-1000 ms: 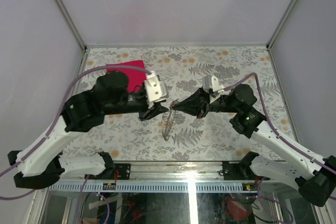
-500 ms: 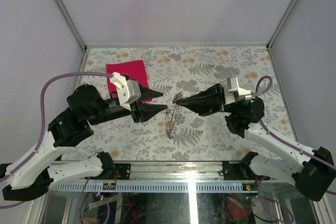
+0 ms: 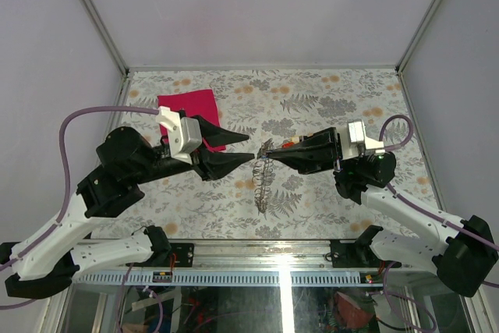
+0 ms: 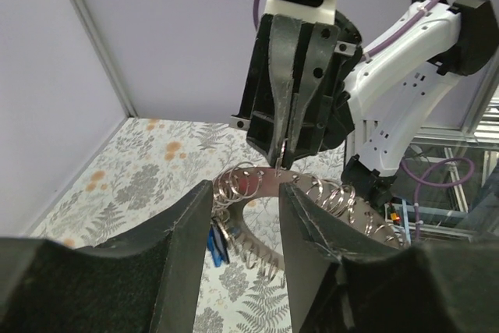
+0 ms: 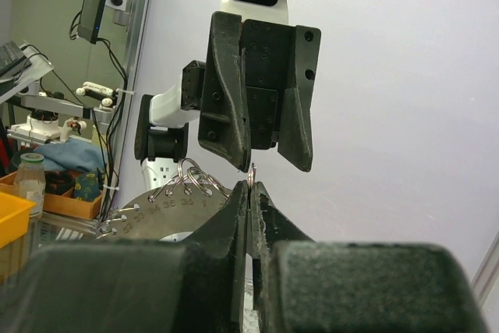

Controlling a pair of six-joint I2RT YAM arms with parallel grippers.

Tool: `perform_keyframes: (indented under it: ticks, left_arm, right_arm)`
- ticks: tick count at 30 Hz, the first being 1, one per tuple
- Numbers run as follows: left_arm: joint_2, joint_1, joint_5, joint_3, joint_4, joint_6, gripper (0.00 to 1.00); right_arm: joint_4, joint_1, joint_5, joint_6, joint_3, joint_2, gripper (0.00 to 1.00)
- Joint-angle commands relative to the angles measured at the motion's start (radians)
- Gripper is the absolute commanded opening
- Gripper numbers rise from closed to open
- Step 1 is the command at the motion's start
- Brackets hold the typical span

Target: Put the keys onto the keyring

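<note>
The keyring (image 3: 263,183) is a silvery metal loop strung with several small split rings and a tiny blue piece (image 4: 216,243). It hangs above the table between the two grippers. My right gripper (image 3: 271,153) is shut on one thin ring at its top, as the right wrist view (image 5: 249,186) shows. My left gripper (image 3: 248,157) is open, and in its wrist view (image 4: 245,196) its fingers stand either side of the keyring (image 4: 312,193) without closing on it. I cannot make out the keys. A reddish spot (image 4: 248,183) shows behind the rings.
A pink-red cloth (image 3: 189,108) lies at the back left of the fern and flower printed table (image 3: 327,107), partly under my left arm. Grey walls close off the back and both sides. The metal frame rail (image 3: 273,277) runs along the near edge.
My left arm has risen, its gripper still pointing at the keyring. My right gripper has shifted right, and the keyring now hangs a little further right and higher.
</note>
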Motion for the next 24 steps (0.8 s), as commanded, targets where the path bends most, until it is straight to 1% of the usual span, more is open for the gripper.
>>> perform_keyframes:
  ticks: [1,8,16,24]
  left_arm:
    - [0.005,-0.005,0.088,-0.016,0.118,-0.026,0.40]
    - [0.023,-0.004,0.121,-0.034,0.145,-0.036,0.38]
    - [0.052,-0.005,0.158,-0.024,0.157,-0.035,0.28]
    - [0.066,-0.004,0.176,-0.019,0.160,-0.035,0.23]
  right_arm:
    - [0.094,0.004,0.003,0.007,0.030,-0.006,0.00]
    - [0.100,0.004,-0.005,0.025,0.043,-0.004,0.00]
    - [0.096,0.003,-0.008,0.030,0.046,-0.005,0.00]
    - [0.095,0.004,-0.011,0.031,0.048,-0.008,0.00]
